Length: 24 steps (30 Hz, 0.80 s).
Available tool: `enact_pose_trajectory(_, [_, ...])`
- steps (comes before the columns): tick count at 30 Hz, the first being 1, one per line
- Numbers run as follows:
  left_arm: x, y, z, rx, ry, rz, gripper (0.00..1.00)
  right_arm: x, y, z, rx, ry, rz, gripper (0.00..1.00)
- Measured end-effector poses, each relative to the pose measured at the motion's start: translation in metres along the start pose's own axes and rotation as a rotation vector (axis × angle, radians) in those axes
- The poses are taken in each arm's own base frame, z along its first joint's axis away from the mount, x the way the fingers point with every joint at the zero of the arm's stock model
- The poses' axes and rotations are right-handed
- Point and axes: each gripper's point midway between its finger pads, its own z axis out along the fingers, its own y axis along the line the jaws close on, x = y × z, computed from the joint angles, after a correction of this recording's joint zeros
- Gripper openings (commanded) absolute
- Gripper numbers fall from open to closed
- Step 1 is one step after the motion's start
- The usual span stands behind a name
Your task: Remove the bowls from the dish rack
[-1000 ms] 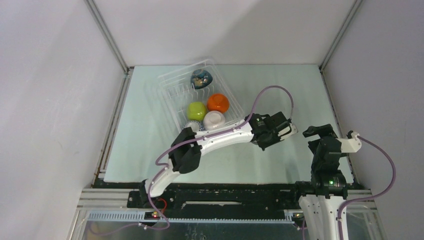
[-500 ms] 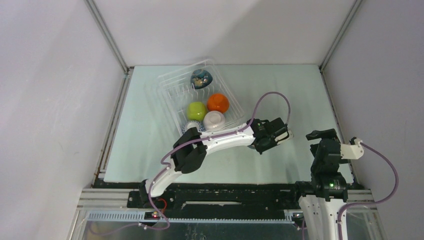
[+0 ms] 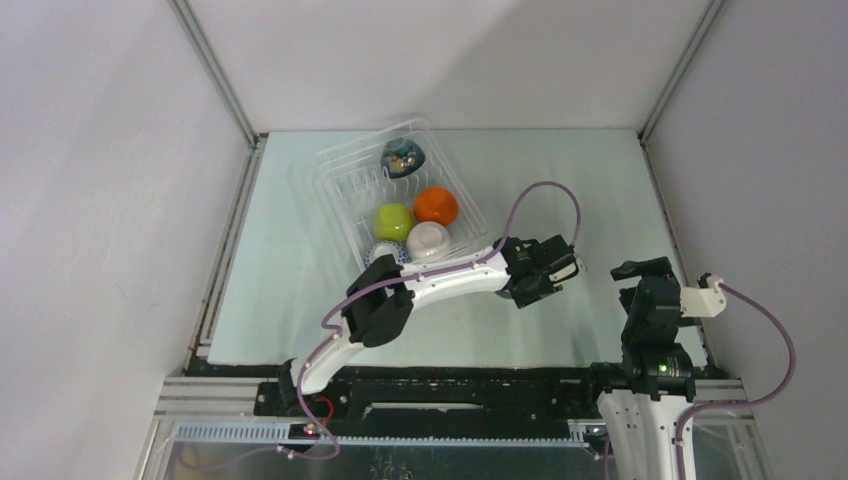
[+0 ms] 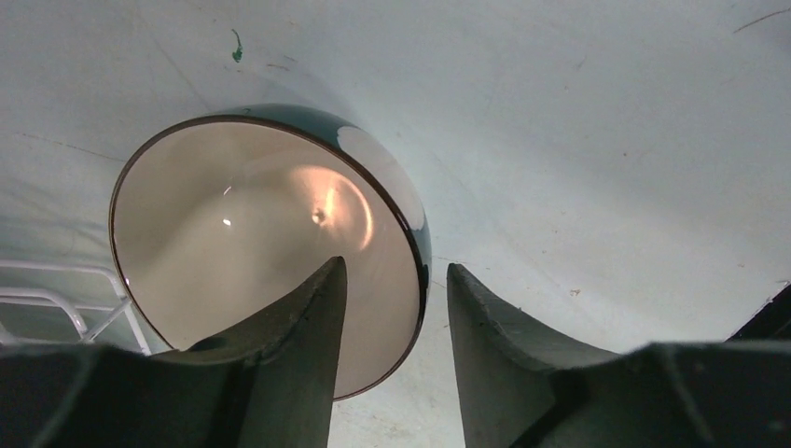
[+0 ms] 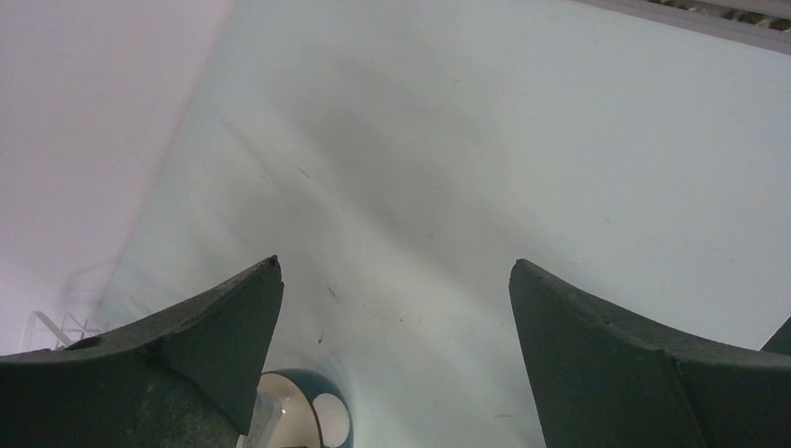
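The white wire dish rack (image 3: 345, 165) stands at the back left of the table. In it are a dark patterned bowl (image 3: 403, 157), an orange bowl (image 3: 436, 205), a lime green one (image 3: 394, 221), a white one (image 3: 428, 241) and a blue-and-white one (image 3: 381, 252), half hidden by my left arm. A teal-and-white bowl (image 4: 252, 233) with a cream inside rests on the table right of the rack. My left gripper (image 4: 395, 266) is open astride its rim, one finger inside, one outside, both clear of it. My right gripper (image 5: 396, 271) hangs open and empty.
A corner of the rack (image 4: 56, 308) shows beside the bowl in the left wrist view. The teal-and-white bowl (image 5: 322, 420) also appears low in the right wrist view. Grey walls enclose the table on three sides, and the arm bases line the near edge.
My left gripper came down slightly, then its jaws opened off the teal-and-white bowl's rim. The right arm shifted a little nearer.
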Motion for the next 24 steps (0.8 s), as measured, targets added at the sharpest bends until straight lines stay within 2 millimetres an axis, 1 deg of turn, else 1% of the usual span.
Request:
enact_pose_trajectory(2, [0.0, 0.001, -0.001, -0.004, 0.002, 0.0, 0.55, 0.001, 0.001, -0.001, -0.007, 0.005, -0.003, 0.98])
enact_pose_trajectory(4, [0.0, 0.002, -0.004, -0.009, 0.001, 0.002, 0.6, 0.002, 0.004, -0.001, -0.026, 0.013, -0.015, 0.98])
enact_pose_trajectory(6, [-0.002, 0.005, -0.012, -0.019, -0.006, 0.007, 0.71, 0.003, 0.01, -0.003, -0.063, 0.024, -0.033, 0.98])
enact_pose_trajectory(7, [-0.004, 0.007, -0.017, -0.026, -0.015, 0.008, 0.76, 0.004, 0.014, -0.003, -0.084, 0.032, -0.044, 0.98])
enact_pose_trajectory(9, [-0.013, 0.012, -0.034, -0.043, -0.047, 0.006, 0.83, 0.006, 0.024, -0.006, -0.142, 0.051, -0.068, 0.98])
enact_pose_trajectory(10, [-0.018, 0.016, -0.045, -0.057, -0.07, 0.004, 0.97, 0.007, 0.03, -0.008, -0.173, 0.061, -0.077, 0.98])
enact_pose_trajectory(11, [-0.023, 0.02, -0.056, -0.067, -0.094, 0.002, 0.99, 0.008, 0.035, -0.009, -0.201, 0.069, -0.087, 0.98])
enact_pose_trajectory(15, [-0.043, 0.04, -0.106, -0.142, -0.195, -0.023, 1.0, 0.012, 0.049, -0.014, -0.279, 0.095, -0.108, 0.98])
enact_pose_trajectory(18, [-0.048, 0.059, -0.143, -0.219, -0.255, -0.052, 1.0, 0.015, 0.055, -0.014, -0.307, 0.114, -0.119, 0.98])
enact_pose_trajectory(21, [-0.041, 0.076, -0.167, -0.304, -0.283, -0.084, 1.0, 0.022, 0.062, -0.012, -0.336, 0.154, -0.139, 0.98])
enact_pose_trajectory(24, [-0.023, 0.093, -0.18, -0.395, -0.273, -0.118, 1.0, 0.035, 0.073, -0.013, -0.391, 0.218, -0.172, 0.97])
